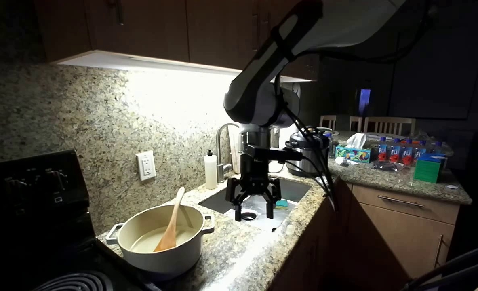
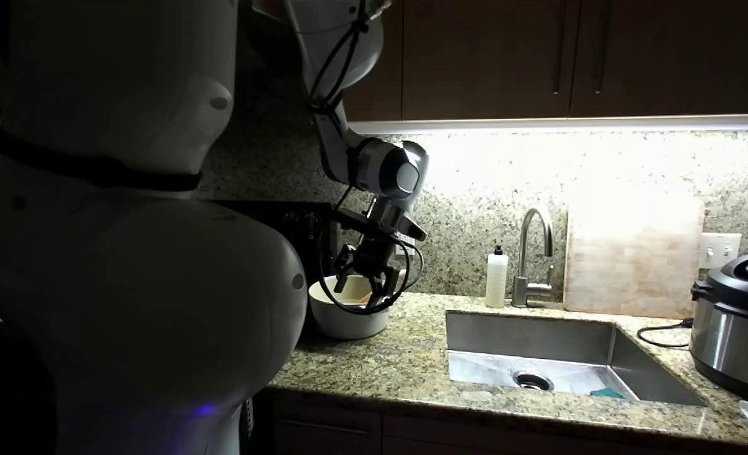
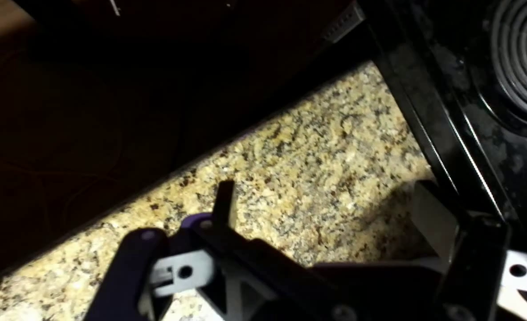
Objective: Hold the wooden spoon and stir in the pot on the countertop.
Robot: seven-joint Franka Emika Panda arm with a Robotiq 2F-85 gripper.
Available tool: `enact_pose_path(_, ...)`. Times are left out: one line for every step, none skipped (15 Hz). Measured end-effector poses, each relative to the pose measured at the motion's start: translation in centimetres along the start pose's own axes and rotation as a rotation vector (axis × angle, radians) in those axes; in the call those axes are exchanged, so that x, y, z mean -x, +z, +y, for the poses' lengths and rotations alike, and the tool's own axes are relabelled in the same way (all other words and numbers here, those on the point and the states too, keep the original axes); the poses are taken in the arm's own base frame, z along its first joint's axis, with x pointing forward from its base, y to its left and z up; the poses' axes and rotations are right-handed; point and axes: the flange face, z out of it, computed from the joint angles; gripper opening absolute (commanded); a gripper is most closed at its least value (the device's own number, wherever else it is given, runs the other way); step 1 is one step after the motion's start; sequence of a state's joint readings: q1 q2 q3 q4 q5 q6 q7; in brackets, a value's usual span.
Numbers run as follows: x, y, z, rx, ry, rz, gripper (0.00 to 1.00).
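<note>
The cream-white pot [image 1: 162, 258] stands on the speckled granite countertop [image 1: 230, 250] beside the stove. The wooden spoon [image 1: 171, 230] leans inside it, bowl down, with its handle rising past the far rim. The pot [image 2: 345, 323] also shows in an exterior view, partly behind my gripper [image 2: 358, 297], with a bit of spoon [image 2: 365, 298] visible. My gripper [image 1: 254, 216] is open, empty and pointing down, in the air above the countertop and apart from the spoon. In the wrist view the open fingers [image 3: 325, 191] have only countertop [image 3: 316, 151] between them; pot and spoon are out of view there.
A black stove [image 3: 441, 111] adjoins the counter by the pot. A steel sink [image 2: 532, 338], a faucet [image 2: 525, 253] and a soap bottle [image 2: 496, 281] are on the pot's other side. A steel-and-black cooker [image 2: 737, 322] stands beyond the sink. Cabinets [image 1: 142, 32] hang above.
</note>
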State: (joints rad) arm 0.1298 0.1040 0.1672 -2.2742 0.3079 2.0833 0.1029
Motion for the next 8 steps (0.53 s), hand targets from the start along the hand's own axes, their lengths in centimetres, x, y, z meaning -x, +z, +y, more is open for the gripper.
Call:
enact_pose_path(1.6,0.2,-0.2,0.046,-0.025,0.015,1.00)
enact_pose_path(3.1,0.3,-0.4,0.092,-0.049,0.030,1.00)
enact_pose_path(4.6,0.3,-0.6,0.139,-0.076,0.045,1.00)
enact_pose_path(5.8,0.2,-0.8,0.188,-0.102,0.060,1.00)
enact_pose_path(6.9,0.0,-1.0,0.236,-0.130,0.078,1.00)
enact_pose_path(7.8,-0.4,-1.1,0.280,-0.159,0.101,1.00)
enact_pose_path(8.4,-0.7,-1.3,0.312,-0.185,0.127,1.00)
enact_pose_path(8.9,-1.2,-1.5,0.323,-0.200,0.155,1.00)
